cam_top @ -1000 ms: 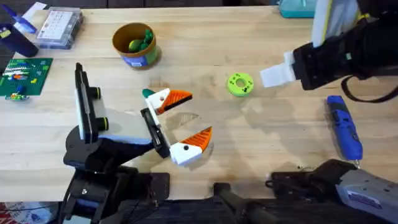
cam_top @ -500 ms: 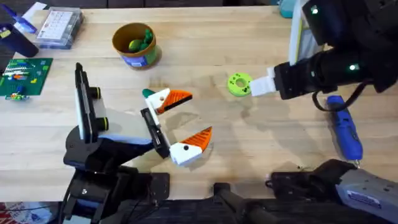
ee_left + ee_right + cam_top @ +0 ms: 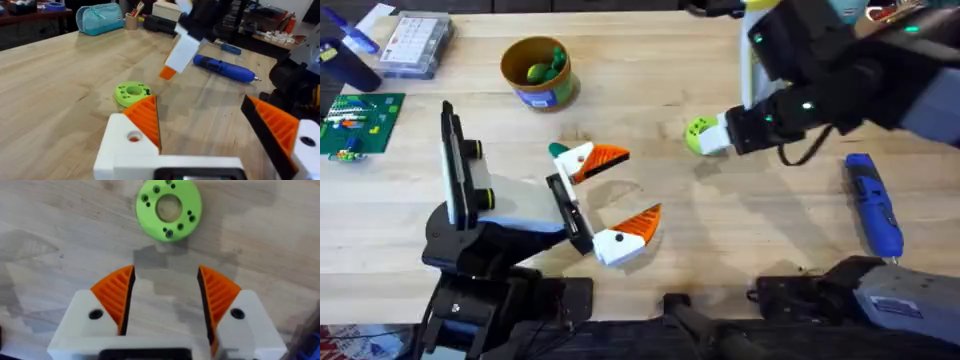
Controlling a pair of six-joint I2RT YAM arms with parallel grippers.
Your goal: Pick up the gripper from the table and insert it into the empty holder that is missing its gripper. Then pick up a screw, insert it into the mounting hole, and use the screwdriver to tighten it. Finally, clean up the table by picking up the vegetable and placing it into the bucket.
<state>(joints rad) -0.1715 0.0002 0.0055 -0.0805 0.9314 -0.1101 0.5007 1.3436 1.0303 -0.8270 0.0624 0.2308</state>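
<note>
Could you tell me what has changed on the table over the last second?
The right gripper has swung in from the right edge toward the vegetable, jaws open just beside it, not yet gripping. The left gripper, screwdriver, bucket and holder stayed put.

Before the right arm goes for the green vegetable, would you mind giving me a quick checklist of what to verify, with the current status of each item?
1. Right hand open, wider than the vegetable: ok.
2. Hand lined up with the vegetable, which sits just ahead of the fingertips: ok.
3. Vegetable lying flat on the table, nothing touching it: ok.
4. Fingers around the vegetable: not ok, not yet reached.
5. Bucket upright with its mouth open: ok, though it already holds green pieces.
6. Left hand clear of the path to the bucket: ok; it sits open to one side.
</note>
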